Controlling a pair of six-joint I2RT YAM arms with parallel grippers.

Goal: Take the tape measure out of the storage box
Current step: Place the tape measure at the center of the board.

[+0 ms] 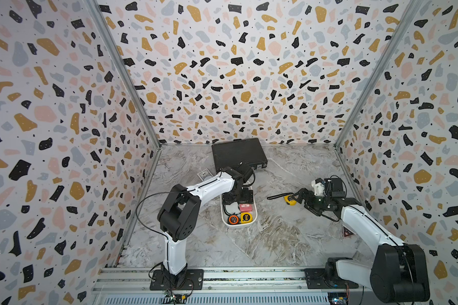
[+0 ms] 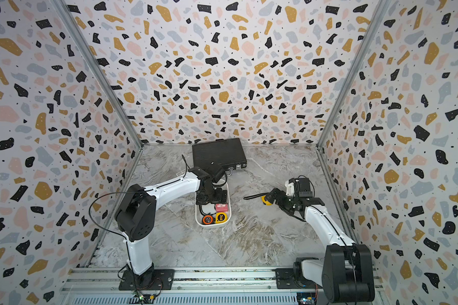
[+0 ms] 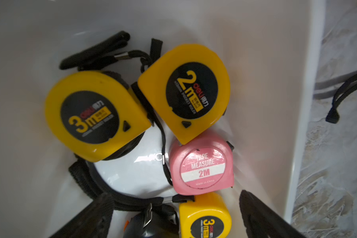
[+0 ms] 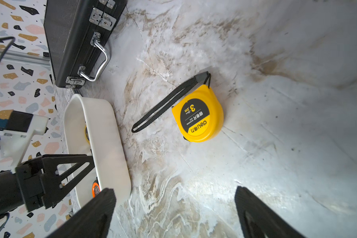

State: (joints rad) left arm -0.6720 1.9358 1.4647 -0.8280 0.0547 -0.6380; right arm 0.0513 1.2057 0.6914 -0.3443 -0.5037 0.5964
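yellow plastic tape measure (image 4: 198, 115) is out, right gripper (image 4: 173, 191) fingers apart. left gripper (image 3: 174, 195) hovers spread over the shallow white plastic storage box (image 3: 297, 103); i'd drop next.

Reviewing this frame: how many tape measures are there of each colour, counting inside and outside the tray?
Yellow plastic tape measures: 4, one of them outside the shallow white plastic tray
Pink plastic tape measure: 1
Orange-and-black round tape measure: 1
Total: 6
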